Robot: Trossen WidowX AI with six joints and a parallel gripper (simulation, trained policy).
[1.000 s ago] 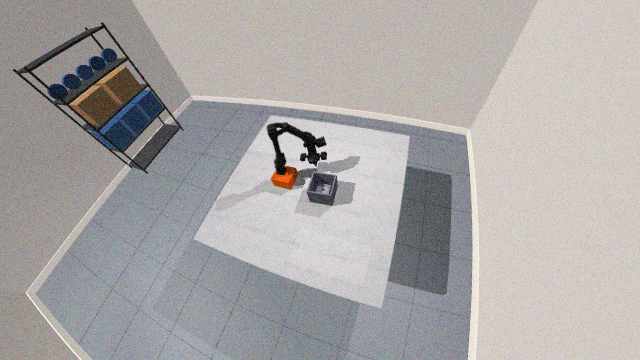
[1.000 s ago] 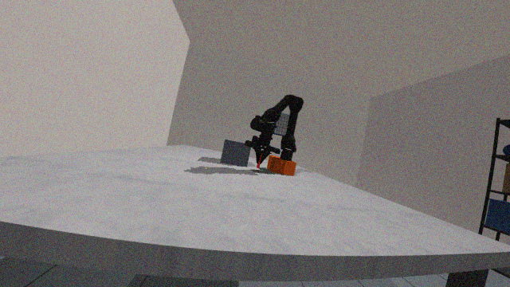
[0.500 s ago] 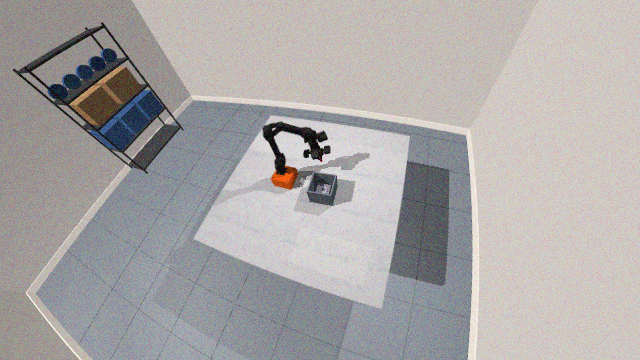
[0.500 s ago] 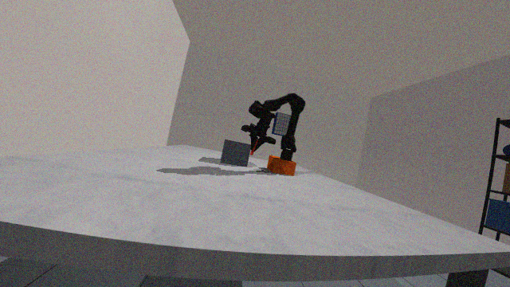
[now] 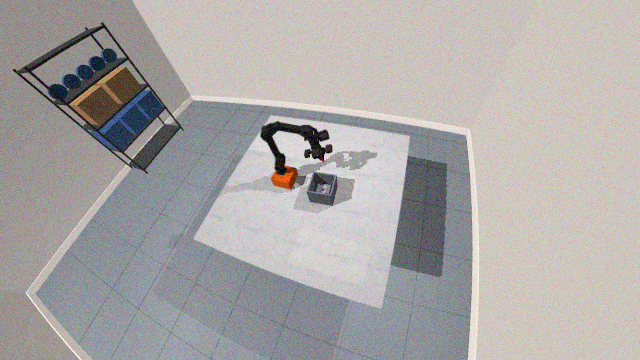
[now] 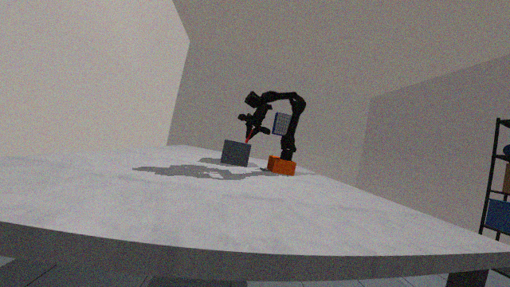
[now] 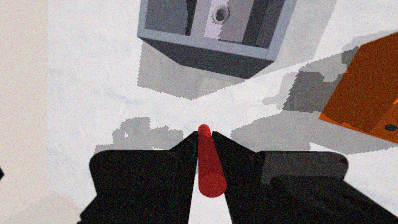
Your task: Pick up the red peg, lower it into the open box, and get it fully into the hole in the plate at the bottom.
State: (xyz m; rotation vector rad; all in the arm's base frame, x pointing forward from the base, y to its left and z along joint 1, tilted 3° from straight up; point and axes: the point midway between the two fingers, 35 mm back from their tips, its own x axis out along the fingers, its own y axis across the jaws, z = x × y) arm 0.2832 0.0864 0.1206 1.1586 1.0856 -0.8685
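the red peg (image 5: 322, 159) (image 6: 249, 135) (image 7: 206, 162) is held aloft, tilted, between the fingertips of the gripper (image 5: 318, 153) (image 6: 251, 135) (image 7: 205, 135), which is closed on it; its lower end is clear of the table (image 5: 300, 270) (image 6: 247, 215) (image 7: 95, 90). next outward stands the open box (image 5: 320, 201) (image 6: 236, 153) (image 7: 215, 59), upright on the table, nearer the table's far edge than its near edge in the exterior view. the peg is outside the box: in the wrist view the box's wall lies ahead of the peg's tip, with bare table between them in the picture. inside the box, the plate (image 7: 235, 27) at the bottom shows a round hole (image 7: 220, 14). beyond, the orange base (image 5: 284, 178) (image 6: 281, 166) (image 7: 360, 90) of the arm (image 5: 270, 145) (image 6: 296, 108) stands beside the box, toward the table's left edge in the top view. as to progress, the pick-up and lift appear done; carrying the peg over the box, lowering it and seating it in the hole remain. the next move probably calls for bringing the peg above the hole and righting its tilt, since a slanted peg could catch on the box's rim or the hole's edge.
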